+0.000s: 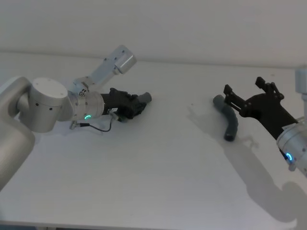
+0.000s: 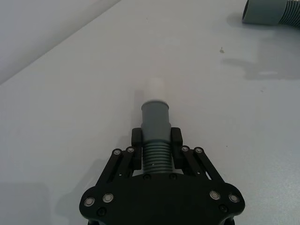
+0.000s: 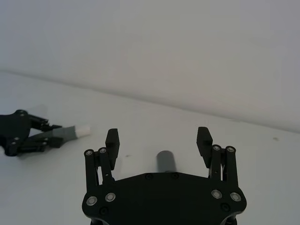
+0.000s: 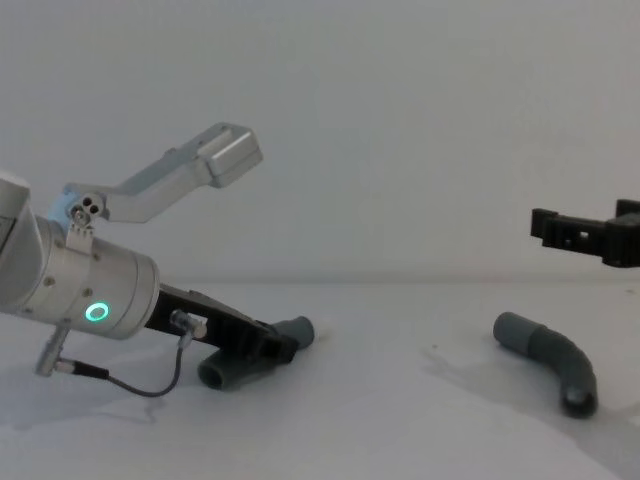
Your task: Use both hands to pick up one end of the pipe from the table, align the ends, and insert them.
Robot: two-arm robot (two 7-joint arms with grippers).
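Note:
My left gripper (image 1: 135, 106) (image 2: 156, 137) (image 4: 268, 350) is shut on one dark-grey corrugated pipe piece (image 2: 155, 123) (image 4: 296, 330), low over the table (image 1: 153, 187). The piece's smooth cuff and white tube end (image 2: 154, 87) stick out past the fingertips. The second curved pipe piece (image 1: 230, 120) (image 4: 556, 356) lies on the table at the right. My right gripper (image 1: 244, 86) (image 3: 158, 139) (image 4: 586, 228) hovers open above it, and the piece's cuff (image 3: 165, 162) shows between the spread fingers. It touches nothing.
A pale wall runs along the table's far edge. A thin black cable (image 1: 98, 128) hangs from the left wrist. The right wrist view shows the left gripper (image 3: 21, 137) and its held piece farther off. Bare table lies between the two pieces.

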